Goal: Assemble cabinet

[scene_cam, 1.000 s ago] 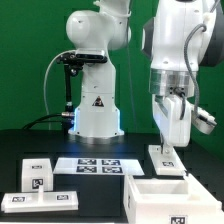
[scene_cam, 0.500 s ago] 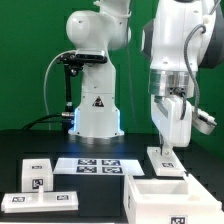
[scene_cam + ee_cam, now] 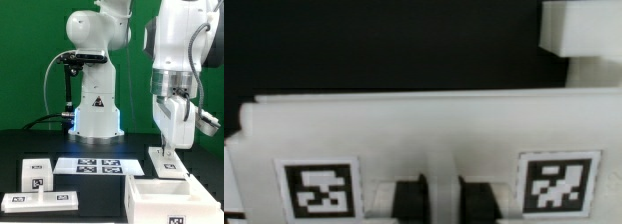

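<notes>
Bearing two tags [image 3: 322, 187] — one panel [image 3: 420, 125].

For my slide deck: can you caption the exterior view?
Robot pincer at a flat white tagged panel, with the large white plastic box in front.

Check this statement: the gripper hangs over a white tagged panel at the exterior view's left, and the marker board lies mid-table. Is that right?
Not quite. The gripper hangs over a white tagged panel at the exterior view's right, not its left, as the exterior view shows. The rest stands: the marker board lies around the middle of the table.
</notes>
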{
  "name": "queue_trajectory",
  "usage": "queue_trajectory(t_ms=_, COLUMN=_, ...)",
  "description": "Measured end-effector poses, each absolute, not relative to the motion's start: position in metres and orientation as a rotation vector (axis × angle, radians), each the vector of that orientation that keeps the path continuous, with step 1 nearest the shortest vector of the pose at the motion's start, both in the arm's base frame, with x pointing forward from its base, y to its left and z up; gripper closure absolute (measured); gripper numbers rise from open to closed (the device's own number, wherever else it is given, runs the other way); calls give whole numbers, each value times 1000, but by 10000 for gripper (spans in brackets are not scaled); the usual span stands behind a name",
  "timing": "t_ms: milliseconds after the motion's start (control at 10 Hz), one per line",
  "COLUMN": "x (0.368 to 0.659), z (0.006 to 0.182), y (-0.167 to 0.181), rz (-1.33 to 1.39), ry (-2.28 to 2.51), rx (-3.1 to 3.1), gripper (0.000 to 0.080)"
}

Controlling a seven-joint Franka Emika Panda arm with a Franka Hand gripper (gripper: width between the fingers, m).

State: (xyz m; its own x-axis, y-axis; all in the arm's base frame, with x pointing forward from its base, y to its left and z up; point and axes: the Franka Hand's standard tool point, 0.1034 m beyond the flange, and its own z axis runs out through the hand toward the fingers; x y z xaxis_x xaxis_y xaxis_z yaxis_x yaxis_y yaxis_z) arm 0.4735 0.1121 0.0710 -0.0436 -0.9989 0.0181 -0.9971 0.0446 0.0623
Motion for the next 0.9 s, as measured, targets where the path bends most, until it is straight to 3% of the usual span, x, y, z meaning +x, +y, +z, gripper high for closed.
queue_trajectory(t_ms=900, x=492, z=64, y=113, rz=59, ry=-2237, rx=2155, gripper=733)
